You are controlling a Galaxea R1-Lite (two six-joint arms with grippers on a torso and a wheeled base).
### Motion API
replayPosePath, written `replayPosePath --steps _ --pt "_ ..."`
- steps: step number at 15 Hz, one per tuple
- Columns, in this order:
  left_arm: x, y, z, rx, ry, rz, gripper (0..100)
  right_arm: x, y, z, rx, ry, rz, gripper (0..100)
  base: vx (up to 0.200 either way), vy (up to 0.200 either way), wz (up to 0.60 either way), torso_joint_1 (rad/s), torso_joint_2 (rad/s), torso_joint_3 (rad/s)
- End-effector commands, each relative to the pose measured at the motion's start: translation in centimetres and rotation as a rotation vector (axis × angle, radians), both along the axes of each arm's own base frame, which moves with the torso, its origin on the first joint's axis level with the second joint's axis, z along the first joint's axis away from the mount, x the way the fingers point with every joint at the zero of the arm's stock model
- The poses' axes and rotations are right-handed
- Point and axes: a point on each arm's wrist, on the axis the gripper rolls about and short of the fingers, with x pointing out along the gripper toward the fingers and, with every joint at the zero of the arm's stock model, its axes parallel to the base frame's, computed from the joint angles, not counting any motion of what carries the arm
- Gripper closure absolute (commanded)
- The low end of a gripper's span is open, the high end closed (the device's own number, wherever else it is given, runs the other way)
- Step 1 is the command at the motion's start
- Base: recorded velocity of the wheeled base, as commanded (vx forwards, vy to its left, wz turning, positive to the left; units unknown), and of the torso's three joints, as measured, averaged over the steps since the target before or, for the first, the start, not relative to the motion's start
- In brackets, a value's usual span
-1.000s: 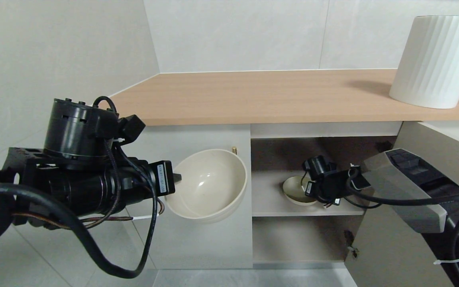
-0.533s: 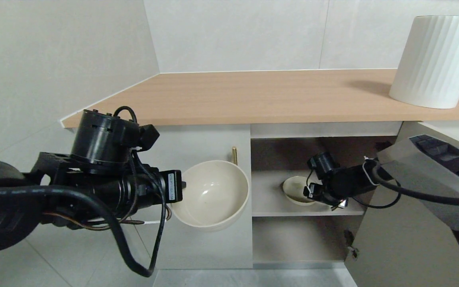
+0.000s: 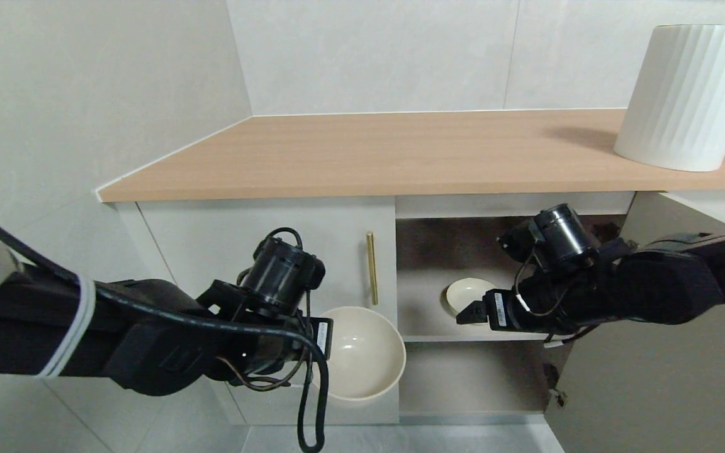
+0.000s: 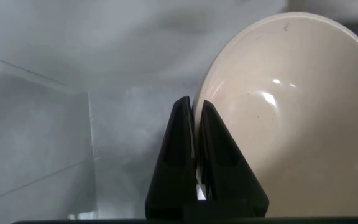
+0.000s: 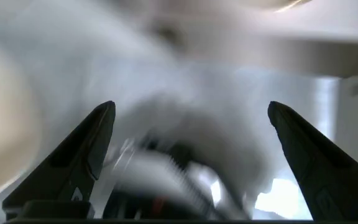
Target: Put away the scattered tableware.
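Since the left end effector (image 4: 194,102) pinches the large bowl (image 3: 362,352) by its rim, low before the closed door (image 3: 243,239), I'd carry it rightward and a little down to the spread right end effector (image 5: 190,107), which takes it over.

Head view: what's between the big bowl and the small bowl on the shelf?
Past the big bowl: the closed door edge, then bare shelf, up to the small bowl. The open right gripper sits just before it. Per head view.
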Motion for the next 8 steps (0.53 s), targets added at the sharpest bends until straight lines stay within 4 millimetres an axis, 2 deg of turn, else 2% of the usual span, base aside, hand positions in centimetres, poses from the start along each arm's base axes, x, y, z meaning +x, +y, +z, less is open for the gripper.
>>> replayPosePath --steps 1,5,8 --pt "-0.3 -1.8 -2.2 0.043 0.053 -0.05 100 -3.9 0.8 3.4 0.067 -0.042 0.118 0 0.0 0.0 0.0 0.0 0.0 0.0" --pt "-1.2 -3.2 -2.2 0.037 0.037 -0.104 100 -4.7 3.7 1.3 0.032 0.022 0.204 0 0.0 0.0 0.0 0.0 0.0 0.0" --pt "-1.9 -3.4 -0.9 0.018 -0.028 -0.103 100 -4.1 5.2 -1.6 -0.021 0.085 0.215 0 0.0 0.0 0.0 0.0 0.0 0.0"
